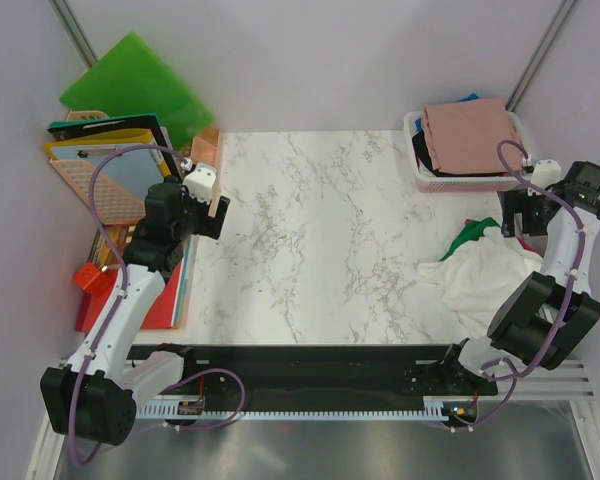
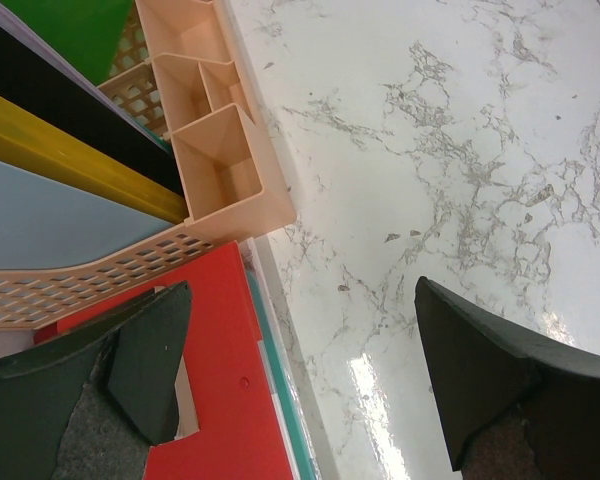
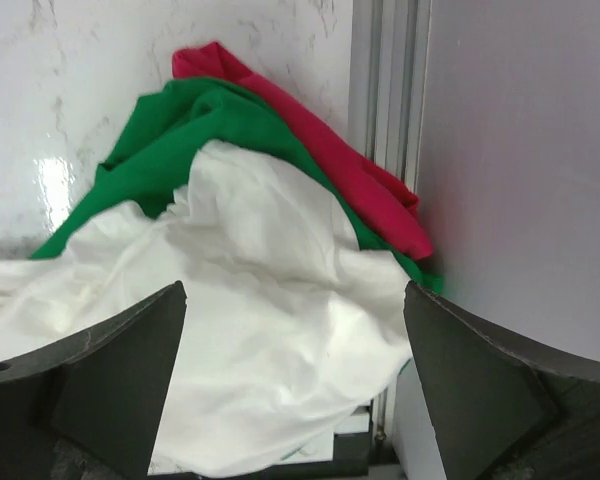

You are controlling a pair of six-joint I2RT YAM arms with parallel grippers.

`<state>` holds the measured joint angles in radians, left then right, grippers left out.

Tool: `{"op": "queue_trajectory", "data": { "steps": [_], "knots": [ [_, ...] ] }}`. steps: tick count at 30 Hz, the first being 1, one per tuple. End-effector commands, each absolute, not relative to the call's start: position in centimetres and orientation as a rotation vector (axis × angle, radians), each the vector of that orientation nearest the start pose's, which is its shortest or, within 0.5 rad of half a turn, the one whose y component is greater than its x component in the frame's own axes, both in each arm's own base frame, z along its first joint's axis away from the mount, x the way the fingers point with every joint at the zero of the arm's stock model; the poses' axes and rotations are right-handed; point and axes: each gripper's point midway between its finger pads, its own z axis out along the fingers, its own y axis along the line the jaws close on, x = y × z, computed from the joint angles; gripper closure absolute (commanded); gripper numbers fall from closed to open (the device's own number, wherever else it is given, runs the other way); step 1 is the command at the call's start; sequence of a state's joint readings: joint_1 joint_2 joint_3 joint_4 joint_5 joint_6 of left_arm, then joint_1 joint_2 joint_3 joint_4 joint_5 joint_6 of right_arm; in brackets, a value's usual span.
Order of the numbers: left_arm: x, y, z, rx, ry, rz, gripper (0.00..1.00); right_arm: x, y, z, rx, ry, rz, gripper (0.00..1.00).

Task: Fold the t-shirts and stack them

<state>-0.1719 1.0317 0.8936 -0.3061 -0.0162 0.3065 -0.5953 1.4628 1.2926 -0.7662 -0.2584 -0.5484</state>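
Note:
A crumpled white t-shirt (image 1: 485, 275) lies heaped at the table's right edge, over a green t-shirt (image 1: 472, 232). In the right wrist view the white t-shirt (image 3: 260, 330) covers the green one (image 3: 180, 130), and a red one (image 3: 320, 150) lies against the wall. A folded dusty pink t-shirt (image 1: 470, 135) tops a stack in the white basket (image 1: 420, 170). My right gripper (image 1: 517, 222) (image 3: 294, 300) hangs open just above the pile, nothing between its fingers. My left gripper (image 1: 208, 215) (image 2: 302, 290) stands open and empty at the table's left edge, far from the shirts.
Stiff folders and trays crowd the left side: a green folder (image 1: 135, 85), a peach organiser tray (image 2: 220, 150), a red folder (image 2: 210, 380) under my left fingers. A grey wall (image 3: 520, 150) stands close to the right of the pile. Bare marble tabletop (image 1: 320, 230) spans the middle.

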Motion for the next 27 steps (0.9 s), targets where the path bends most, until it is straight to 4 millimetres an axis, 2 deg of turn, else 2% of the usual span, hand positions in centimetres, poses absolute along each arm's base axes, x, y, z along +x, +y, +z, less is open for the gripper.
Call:
{"op": "queue_trajectory", "data": {
  "steps": [1,6,10,14,17,21,27],
  "knots": [
    [34.1,-4.4,24.1,0.485,1.903,0.109,0.0,28.3,-18.2,15.5,-0.102,2.639,-0.162,0.02],
    [34.4,-4.4,23.9,0.487,1.907,0.111,0.0,25.1,-17.2,12.6,-0.148,2.739,-0.131,0.02],
    [34.5,-4.5,24.0,0.486,1.91,0.107,0.0,24.4,-16.7,11.9,-0.175,2.753,-0.113,0.02],
    [34.4,-4.5,24.2,0.483,1.911,0.105,0.0,25.4,-17.9,10.9,-0.15,2.754,-0.134,0.02],
    [34.1,-4.4,24.1,0.484,1.909,0.109,0.0,26.1,-19.0,9.4,-0.105,2.785,-0.109,0.02],
    [33.9,-4.3,23.7,0.488,1.915,0.112,0.0,26.9,-20.2,8.8,-0.082,2.793,-0.109,0.03],
    [34.2,-4.5,23.9,0.484,1.917,0.105,0.0,28.0,-20.4,7.3,-0.063,2.797,-0.058,0.04]
  ]
}}
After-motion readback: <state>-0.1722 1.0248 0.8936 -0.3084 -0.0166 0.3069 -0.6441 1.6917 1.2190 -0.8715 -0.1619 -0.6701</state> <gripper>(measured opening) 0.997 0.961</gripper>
